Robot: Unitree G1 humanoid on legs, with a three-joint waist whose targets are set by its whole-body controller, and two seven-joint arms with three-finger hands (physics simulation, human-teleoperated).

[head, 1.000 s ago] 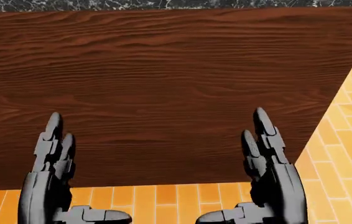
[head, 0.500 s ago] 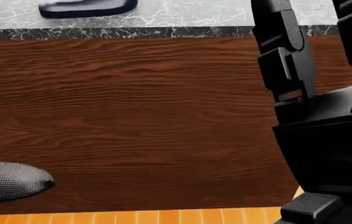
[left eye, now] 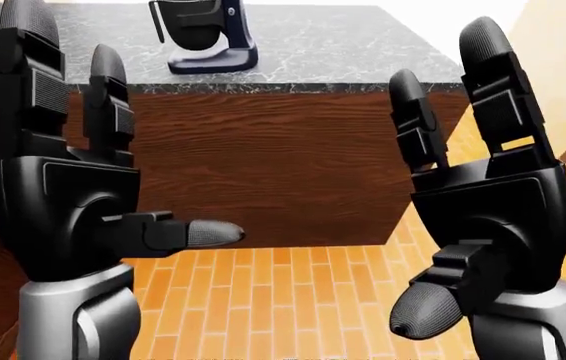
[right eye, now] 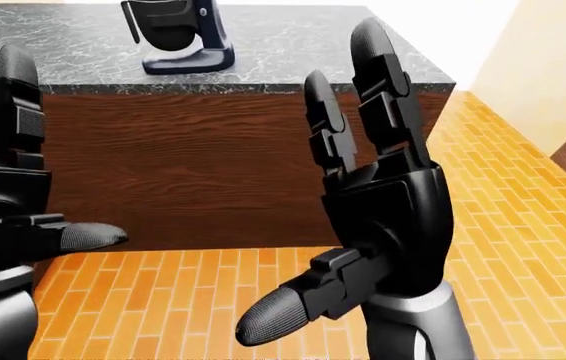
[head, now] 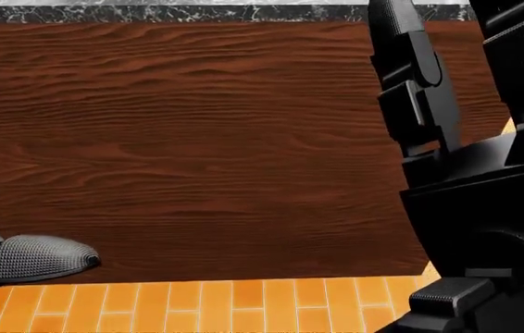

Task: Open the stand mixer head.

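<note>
The dark navy stand mixer point(left eye: 206, 37) stands at twelve o'clock on the grey marble-topped wooden counter point(left eye: 343, 52), unlabelled, while the black left hand point(left eye: 68, 202) and black right hand point(right eye: 383, 202) are raised empty, fingers spread.

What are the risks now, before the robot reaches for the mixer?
1. The stand mixer sits near the front edge of the marble counter, but both hands are raised short of the edge, so a reach may be needed.
2. Only the mixer's lower part shows; its head is cut off at the top.
3. The open left hand and right hand block much of the view.
</note>
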